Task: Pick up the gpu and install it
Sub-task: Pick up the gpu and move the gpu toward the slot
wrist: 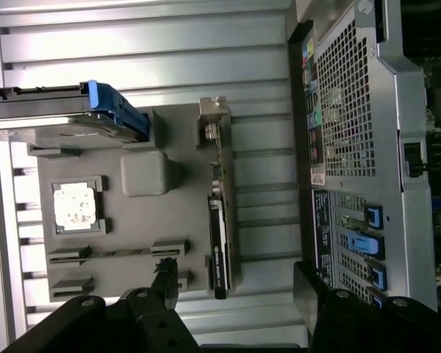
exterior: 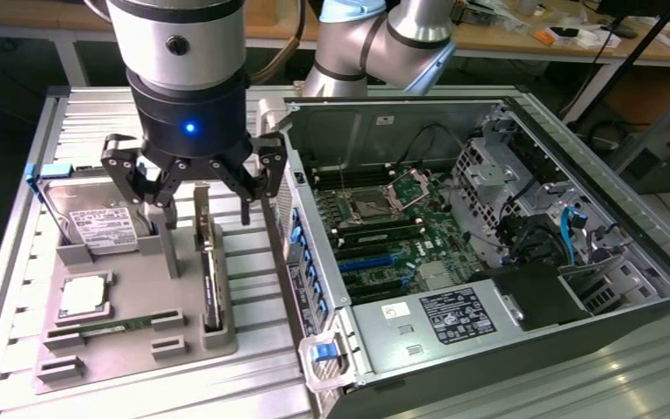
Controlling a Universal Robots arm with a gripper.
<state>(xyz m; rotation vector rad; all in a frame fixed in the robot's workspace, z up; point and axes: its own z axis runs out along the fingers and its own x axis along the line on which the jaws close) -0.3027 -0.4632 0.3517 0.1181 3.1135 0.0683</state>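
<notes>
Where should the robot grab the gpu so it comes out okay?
By its top long edge, coming straight down. The gpu stands on edge in a slot of the grey tray, thin side up, so the open jaws can likely pinch its two flat faces near the middle.

You see the gripper [wrist: 234,276] with its two dark fingers [wrist: 166,282] spread wide apart, holding nothing. One end of the graphics card [wrist: 222,213] shows in the gap between them, and neither finger touches it. The card stands on its thin edge in the gray tray [wrist: 185,215]. The tray also holds a hard drive [wrist: 59,121] with a blue tab, a square chip [wrist: 77,206] and a thin memory stick [wrist: 117,254]. The tray rests on a ribbed metal table [wrist: 147,51]. The computer case [wrist: 353,125] stands beside the tray.
</notes>
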